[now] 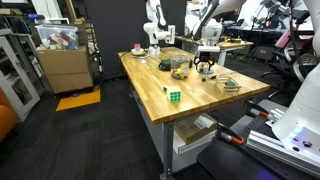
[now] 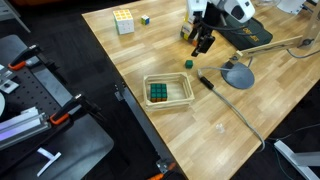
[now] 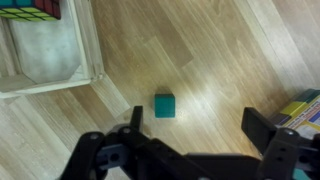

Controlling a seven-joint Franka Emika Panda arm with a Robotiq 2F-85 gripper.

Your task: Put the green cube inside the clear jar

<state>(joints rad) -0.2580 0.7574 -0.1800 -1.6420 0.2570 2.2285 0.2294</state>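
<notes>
The green cube (image 3: 164, 105) lies alone on the wooden table, also seen in an exterior view (image 2: 188, 63). My gripper (image 3: 200, 125) is open and empty above the table. In the wrist view the cube sits just beyond the fingertips, close to the left finger. The gripper shows in both exterior views (image 2: 203, 42) (image 1: 205, 66). The wooden crate (image 2: 186, 97) is a wide open container holding a single Rubik's cube. It stands a short way from the cube, toward the table's edge. Its rim (image 3: 88, 50) fills the wrist view's upper left.
A Rubik's cube (image 2: 123, 20) and a small cube (image 2: 145, 19) sit near a table corner. A grey round base with a cable (image 2: 238, 75) and a dark switch (image 2: 205, 82) lie beside the wooden crate. A dark mat (image 2: 250, 38) lies behind the gripper. A coloured object (image 3: 302, 108) shows at the wrist view's right edge.
</notes>
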